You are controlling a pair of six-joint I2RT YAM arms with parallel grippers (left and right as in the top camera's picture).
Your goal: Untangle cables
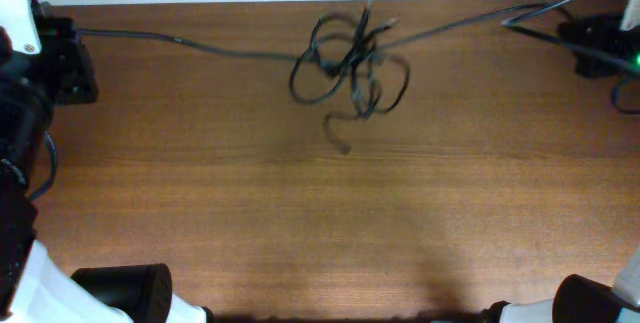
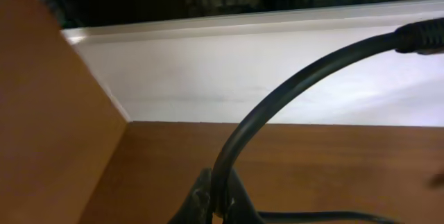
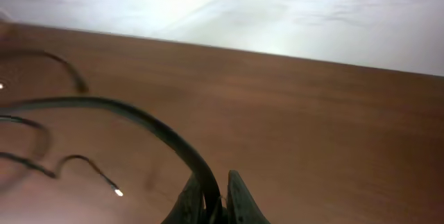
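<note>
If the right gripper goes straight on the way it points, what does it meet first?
Probably nothing soon: ahead of the right gripper lies only bare brown wooden table, then a white surface. The thin black cables lie off to its left. Depth is unclear.

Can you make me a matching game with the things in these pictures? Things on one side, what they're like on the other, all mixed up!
Things:
1 table
2 cables
3 left gripper

What they're like:
a black and tangled
b shut on one cable
c brown wood

Pairs: 1-c, 2-a, 3-b
</note>
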